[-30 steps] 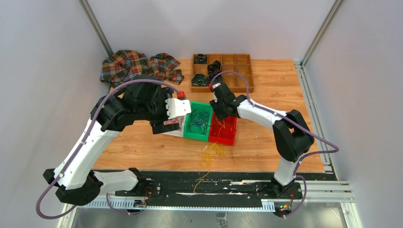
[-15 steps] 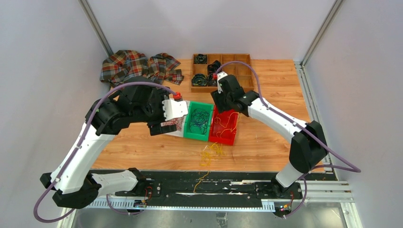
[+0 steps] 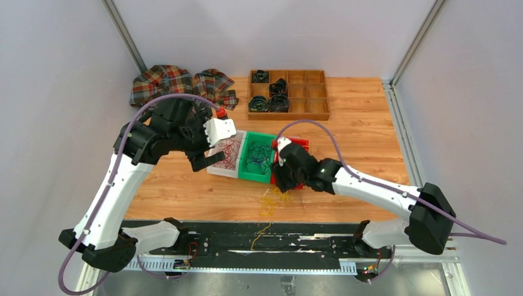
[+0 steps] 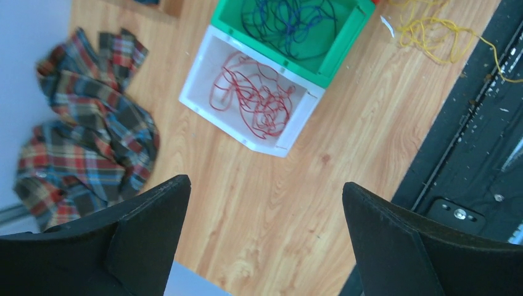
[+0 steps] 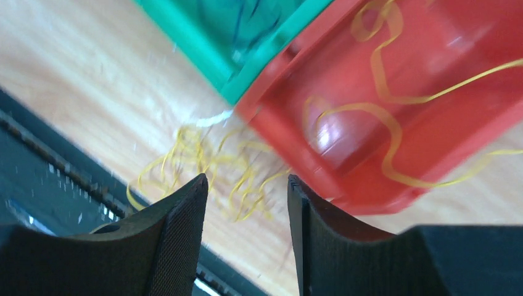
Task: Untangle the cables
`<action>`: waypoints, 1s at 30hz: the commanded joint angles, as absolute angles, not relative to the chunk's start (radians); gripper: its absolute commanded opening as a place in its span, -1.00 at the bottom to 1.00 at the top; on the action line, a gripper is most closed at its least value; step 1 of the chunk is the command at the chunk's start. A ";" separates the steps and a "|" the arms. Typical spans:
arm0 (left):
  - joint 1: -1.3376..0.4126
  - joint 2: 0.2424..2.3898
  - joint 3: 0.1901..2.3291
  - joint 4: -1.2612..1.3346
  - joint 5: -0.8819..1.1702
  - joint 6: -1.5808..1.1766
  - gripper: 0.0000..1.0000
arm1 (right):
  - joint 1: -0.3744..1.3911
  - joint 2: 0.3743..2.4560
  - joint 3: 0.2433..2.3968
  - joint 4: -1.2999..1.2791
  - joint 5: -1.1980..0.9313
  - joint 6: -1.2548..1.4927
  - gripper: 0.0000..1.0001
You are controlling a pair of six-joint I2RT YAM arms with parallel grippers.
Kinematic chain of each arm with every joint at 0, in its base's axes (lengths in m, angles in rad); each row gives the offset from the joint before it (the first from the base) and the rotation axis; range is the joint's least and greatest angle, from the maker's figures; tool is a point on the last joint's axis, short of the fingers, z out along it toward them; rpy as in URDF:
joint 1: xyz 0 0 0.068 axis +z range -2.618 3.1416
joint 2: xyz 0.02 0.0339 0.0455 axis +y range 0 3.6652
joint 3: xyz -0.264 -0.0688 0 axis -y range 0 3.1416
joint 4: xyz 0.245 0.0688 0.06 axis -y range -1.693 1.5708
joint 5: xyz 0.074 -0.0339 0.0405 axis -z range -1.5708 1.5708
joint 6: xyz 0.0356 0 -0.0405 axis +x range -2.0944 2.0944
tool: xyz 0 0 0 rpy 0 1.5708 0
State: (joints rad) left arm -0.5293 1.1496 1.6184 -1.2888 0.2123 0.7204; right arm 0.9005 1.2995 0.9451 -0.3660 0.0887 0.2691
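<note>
Top view: left gripper (image 3: 208,161) hangs centre-left at the left edge of the white bin (image 3: 223,174), spread wide, empty. Right gripper (image 3: 282,182) sits low at the near edge of the red bin (image 3: 301,144), mid-frame, just above the loose yellow cables (image 3: 271,200) on the table. Versus a second ago, the right arm has swung from the red bin's far side, by the wooden tray (image 3: 308,117), to its near side, with the elbow now lower right. The left arm has barely moved.

Left wrist view: fingers far apart, nothing between them. Red cables (image 4: 253,98) lie in the white bin, upper centre. Dark blue cables (image 4: 287,21) lie in the green bin (image 4: 339,52) at the top edge.

Right wrist view: fingers part-way apart, narrower gap, nothing clamped. The loose yellow pile shows through the gap at lower left. More yellow strands lie in the red bin, upper right.

Risks: the right fingers are close to the red bin's near wall, so a descent could shove or tip it and spill the strands. A pinch into the pile likely lifts a clump, not one strand. One yellow strand trails onto the black base rail and could snag.
</note>
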 commanded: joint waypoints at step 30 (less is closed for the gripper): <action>-0.369 1.107 1.432 -1.296 0.534 0.754 0.96 | 1.078 1.329 1.021 -0.197 -0.084 0.187 -0.99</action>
State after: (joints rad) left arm -0.3767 1.0939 1.4563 -1.2961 0.4038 0.7341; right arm 1.0607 1.3842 1.0233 -0.2951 -0.0036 0.1898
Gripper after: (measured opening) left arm 0.992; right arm 0.014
